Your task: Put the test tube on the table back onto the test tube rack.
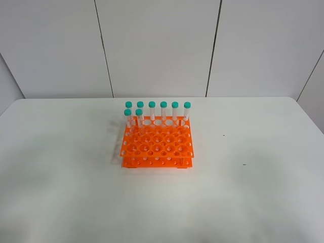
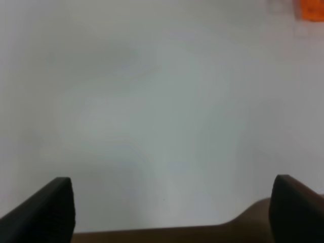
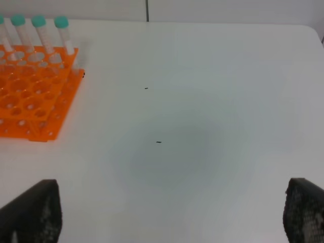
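Exterior high view: bare white surface left of the orange rack; eight capped tubes stand upright along its far rows; bare surface right. Left tool and right tool both released, empty.

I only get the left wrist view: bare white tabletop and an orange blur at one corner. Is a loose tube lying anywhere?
Observer: None visible on the white matte table. All eight teal-capped clear plastic tubes stand in the bright orange plastic rack.
Operator: How are they arranged?
Observer: Six along the back row, two in the next row at its left end.
Operator: And the right end effector?
Observer: The right end effector is open and holds nothing.
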Action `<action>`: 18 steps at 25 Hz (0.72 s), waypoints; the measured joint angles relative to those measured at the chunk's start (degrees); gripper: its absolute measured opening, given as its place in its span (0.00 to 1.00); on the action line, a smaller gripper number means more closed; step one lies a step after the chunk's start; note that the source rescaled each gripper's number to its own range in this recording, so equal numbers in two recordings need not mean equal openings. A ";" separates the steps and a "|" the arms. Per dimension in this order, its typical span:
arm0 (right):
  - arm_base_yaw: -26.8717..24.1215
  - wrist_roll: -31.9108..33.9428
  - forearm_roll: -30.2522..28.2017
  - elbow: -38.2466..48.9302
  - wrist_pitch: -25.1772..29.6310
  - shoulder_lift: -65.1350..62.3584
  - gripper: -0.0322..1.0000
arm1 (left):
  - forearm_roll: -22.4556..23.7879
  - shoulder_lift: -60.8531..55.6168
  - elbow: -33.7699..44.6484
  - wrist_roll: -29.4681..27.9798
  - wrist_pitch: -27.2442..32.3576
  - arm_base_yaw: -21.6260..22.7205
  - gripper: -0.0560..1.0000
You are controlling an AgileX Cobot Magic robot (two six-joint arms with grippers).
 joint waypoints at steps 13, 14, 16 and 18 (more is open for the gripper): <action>0.00 0.00 0.00 0.00 0.00 0.00 1.00 | -0.05 -12.87 0.00 -0.25 0.06 0.06 1.00; 0.00 0.00 0.00 0.00 0.00 0.00 1.00 | -0.05 -12.87 0.00 -0.31 0.06 0.06 1.00; 0.00 0.00 0.00 0.00 0.00 0.00 1.00 | -0.05 -12.87 0.00 -0.58 0.06 0.06 1.00; 0.00 0.00 0.00 0.00 0.00 0.00 1.00 | -0.05 -12.87 0.00 -0.64 0.06 0.06 1.00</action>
